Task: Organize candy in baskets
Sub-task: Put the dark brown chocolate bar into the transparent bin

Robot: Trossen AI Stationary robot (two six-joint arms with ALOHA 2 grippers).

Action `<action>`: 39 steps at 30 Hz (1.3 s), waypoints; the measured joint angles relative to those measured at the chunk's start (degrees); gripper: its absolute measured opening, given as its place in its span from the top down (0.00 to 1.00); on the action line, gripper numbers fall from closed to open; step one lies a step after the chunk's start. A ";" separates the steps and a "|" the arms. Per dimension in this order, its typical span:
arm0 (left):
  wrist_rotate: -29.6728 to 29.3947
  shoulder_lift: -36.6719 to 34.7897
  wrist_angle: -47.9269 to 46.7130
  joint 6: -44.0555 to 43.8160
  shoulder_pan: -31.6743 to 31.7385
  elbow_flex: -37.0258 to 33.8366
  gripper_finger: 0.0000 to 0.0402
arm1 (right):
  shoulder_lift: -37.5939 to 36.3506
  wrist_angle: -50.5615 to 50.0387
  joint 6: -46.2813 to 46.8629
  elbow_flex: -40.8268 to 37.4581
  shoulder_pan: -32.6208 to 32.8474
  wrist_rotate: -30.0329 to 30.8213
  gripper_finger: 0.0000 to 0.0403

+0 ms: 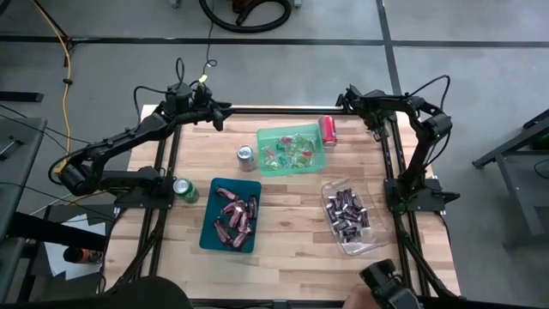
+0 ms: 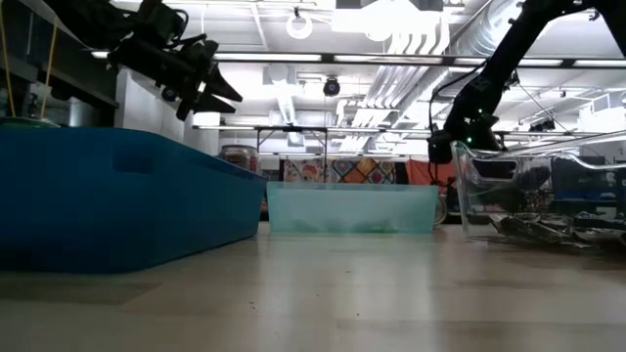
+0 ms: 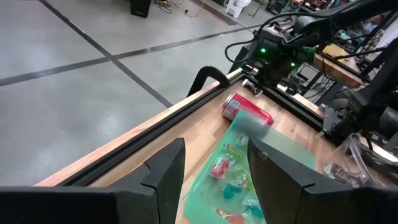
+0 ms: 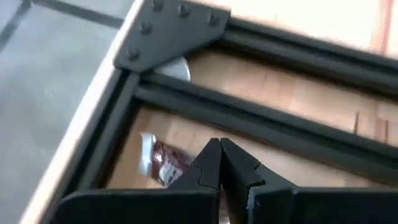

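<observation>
Right claw (image 4: 219, 163) closed, seemingly just above candy (image 4: 166, 163).

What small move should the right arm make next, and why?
Probably open the right gripper and lower it. Its fingers are shut, and a brown wrapped candy lies right ahead of them beside the frame rail, outside every basket. The left gripper hovers open near the green basket, holding nothing.

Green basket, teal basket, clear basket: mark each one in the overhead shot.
green basket (image 1: 292, 131), high view, far rim.
teal basket (image 1: 207, 215), high view, left wall.
clear basket (image 1: 372, 243), high view, near right corner.
</observation>
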 joint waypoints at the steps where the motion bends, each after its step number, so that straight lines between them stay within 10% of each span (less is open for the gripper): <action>1: 0.00 0.00 -0.24 0.02 0.00 0.00 0.59 | 0.57 0.91 -0.08 0.00 0.04 -1.75 1.00; 39: -0.02 -0.02 -2.11 1.38 0.00 0.00 0.59 | 2.93 13.08 -32.00 4.10 2.04 -3.43 1.00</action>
